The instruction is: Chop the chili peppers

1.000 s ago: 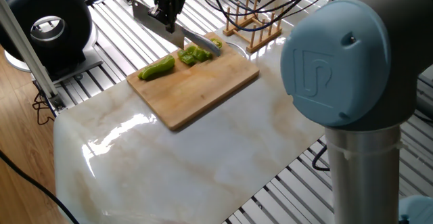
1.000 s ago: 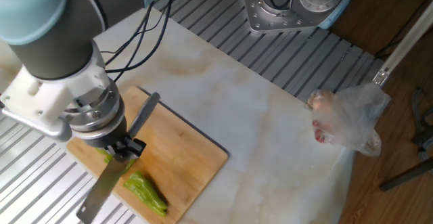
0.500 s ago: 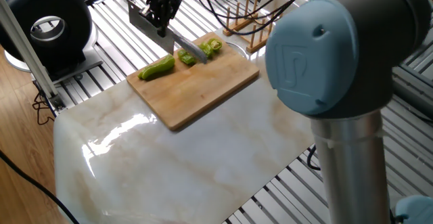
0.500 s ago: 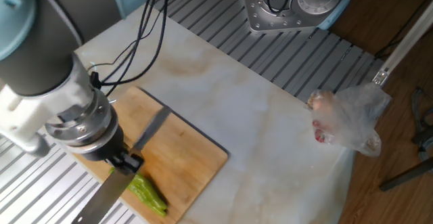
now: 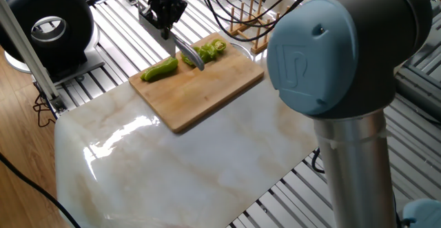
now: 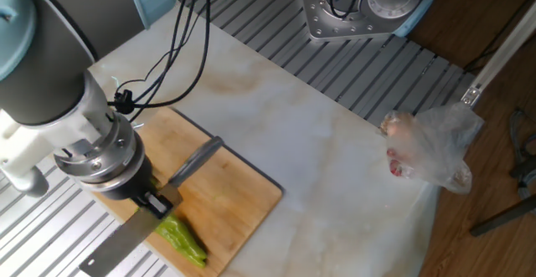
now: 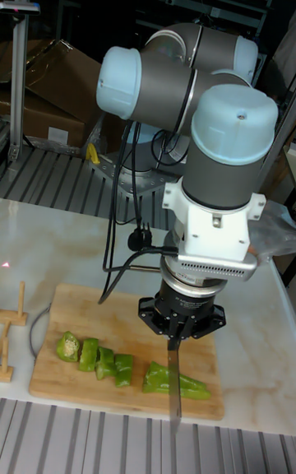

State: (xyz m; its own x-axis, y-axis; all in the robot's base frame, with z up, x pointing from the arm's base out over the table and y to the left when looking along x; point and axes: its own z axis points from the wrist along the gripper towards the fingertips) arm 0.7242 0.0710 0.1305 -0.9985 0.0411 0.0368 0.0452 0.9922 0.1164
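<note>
the chili peppers lie on a pale wooden cutting board with rounded corners and a visible grain; they are glossy, wrinkled and light green, one longer tapered piece lying toward one end of the board and several short, chunky slices in a loose row toward the other. between the long piece and the slices stands a knife, its flat grey steel blade edge-down and its point reaching the board's near edge in the tall fixed view. the gripper, black and hung below a ribbed grey wrist, is clamped on the top of the knife's blade, just by the handle, its fingers drawn in narrow around it. in the other fixed view the blade runs slantwise across the board, with the green piece just beside the wrist. the board sits on a smooth, shiny marble-patterned slab, cream with faint tan veins, which lies on a table of ribbed aluminium slats. a small slatted wooden rack stands just beyond the board, black cables loop over it, and a round black device with a silver centre sits off to the side. a crumpled clear plastic bag hangs at the slab's far corner above a wood-look floor.
</note>
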